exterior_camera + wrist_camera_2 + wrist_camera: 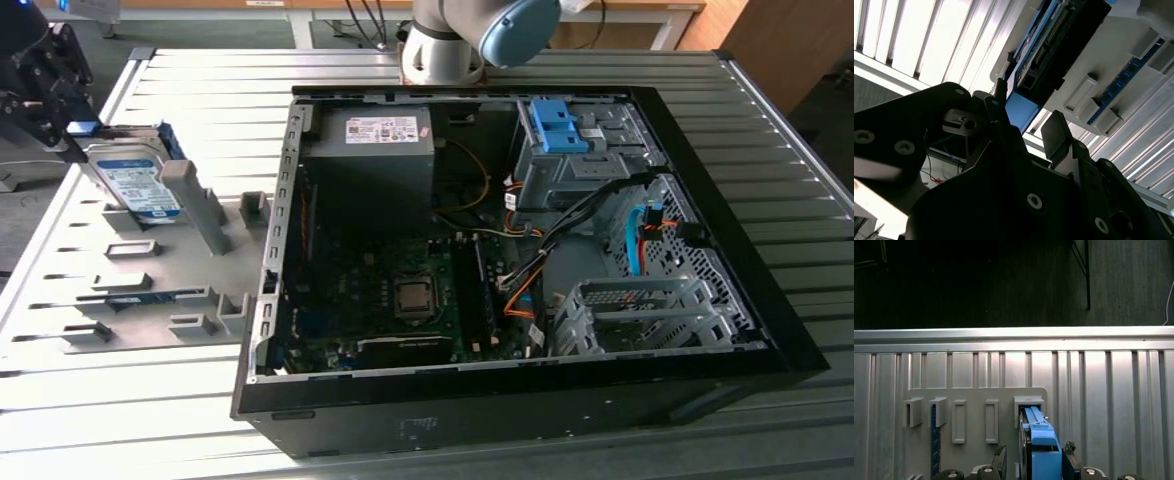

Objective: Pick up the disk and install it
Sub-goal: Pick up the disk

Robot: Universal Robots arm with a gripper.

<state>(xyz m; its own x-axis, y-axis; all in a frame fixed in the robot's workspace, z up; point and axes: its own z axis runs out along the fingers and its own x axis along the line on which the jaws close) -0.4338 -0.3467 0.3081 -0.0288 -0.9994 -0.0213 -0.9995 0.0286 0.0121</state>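
Note:
The disk (134,185) stands on edge in a slot of the grey holder rack (120,290) at the exterior view's left, its white-and-blue label facing out. My black gripper (60,110) hovers at its far upper end. In both wrist views the disk's blue-bracketed end (1043,440) (1021,112) lies between the fingers. One fingertip (999,460) stands clear of the disk with a gap, and the other fingertip (1070,449) is close beside the bracket. The gripper (1034,455) (1026,117) is open, straddling the disk.
An open computer case (747,300) lies on the slatted metal table (134,420), with a grey power-supply box (387,135), a blue bracket (558,125) in the drive bay and a metal cage (641,315). The arm's base (461,35) stands behind the case.

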